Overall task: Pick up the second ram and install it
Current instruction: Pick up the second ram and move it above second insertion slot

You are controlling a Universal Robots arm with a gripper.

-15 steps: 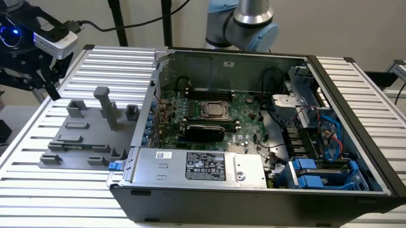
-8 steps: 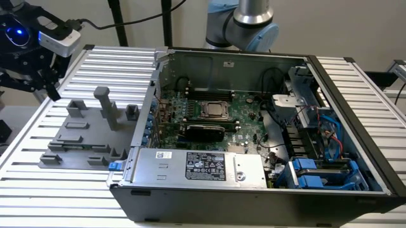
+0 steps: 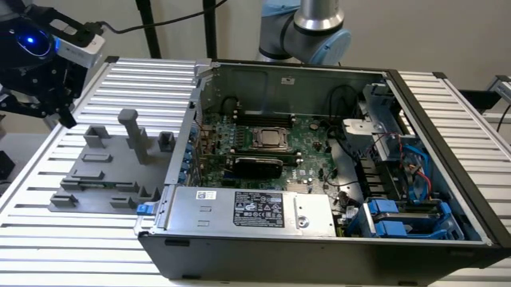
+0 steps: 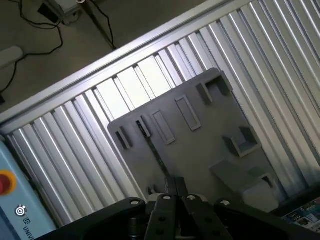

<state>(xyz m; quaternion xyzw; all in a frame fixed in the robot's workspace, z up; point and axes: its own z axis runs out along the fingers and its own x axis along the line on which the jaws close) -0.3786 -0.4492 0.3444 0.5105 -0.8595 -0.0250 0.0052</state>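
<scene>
An open computer case (image 3: 319,251) fills the middle and right of the frame on a ribbed metal table (image 3: 48,239). Its green motherboard (image 3: 303,149) lies exposed behind a silver power supply (image 3: 248,209), with blue drive bays (image 3: 407,221) at lower right. Left of the case sits a grey holder (image 3: 112,173) with upright pegs, the second ram (image 3: 102,183) lying low in one slot. The black hand (image 3: 56,110) hangs at upper left, fingers drawn together.

Robot lab: aluminium-profile bench (image 3: 72,239), opened PC (image 3: 319,260)
</scene>
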